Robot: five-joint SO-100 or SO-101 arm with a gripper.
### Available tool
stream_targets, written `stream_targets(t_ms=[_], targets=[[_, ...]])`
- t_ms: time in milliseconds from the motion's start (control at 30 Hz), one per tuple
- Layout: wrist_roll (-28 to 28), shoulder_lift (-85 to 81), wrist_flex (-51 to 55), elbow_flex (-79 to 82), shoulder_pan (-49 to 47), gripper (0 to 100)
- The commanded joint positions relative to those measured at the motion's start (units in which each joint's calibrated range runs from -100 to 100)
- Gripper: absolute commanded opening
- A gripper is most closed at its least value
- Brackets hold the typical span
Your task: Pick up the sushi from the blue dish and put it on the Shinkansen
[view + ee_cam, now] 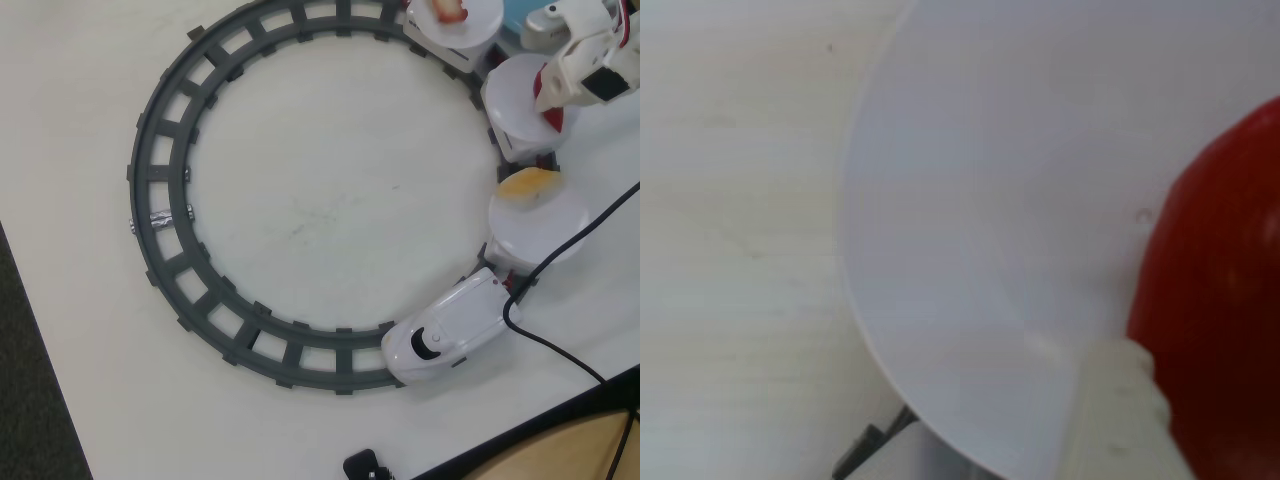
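The Shinkansen [445, 335] stands on the right side of the track, nose toward the bottom, with round white plates on its cars. My white gripper [550, 100] hangs low over the middle car's plate [512, 100] and is shut on the dark red sushi [555, 118]. In the wrist view the sushi [1215, 300] fills the right edge just above that plate [1000, 200], with one pale fingertip [1110, 410] against it. Only a sliver of the blue dish [512, 18] shows at the top right.
A pink-and-white piece [450, 10] lies on the top car's plate and a yellow-orange piece [527, 182] on the plate behind the nose. The dark grey track ring [160, 200] circles the table's middle. A black cable [560, 250] crosses by the train. The table edge runs along the left.
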Motion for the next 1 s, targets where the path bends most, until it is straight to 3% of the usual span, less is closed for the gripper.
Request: stream_targets(t_ms=[0, 400, 600, 967], targets=[[-0.2, -1.2, -1.1, 0.3, -1.9, 7], [-0.7, -1.1, -3.7, 0.7, -6.6, 8], [-0.7, -1.0, -2.9, 1.0, -6.6, 14], [-0.2, -1.3, 7.2, 1.0, -6.5, 14]])
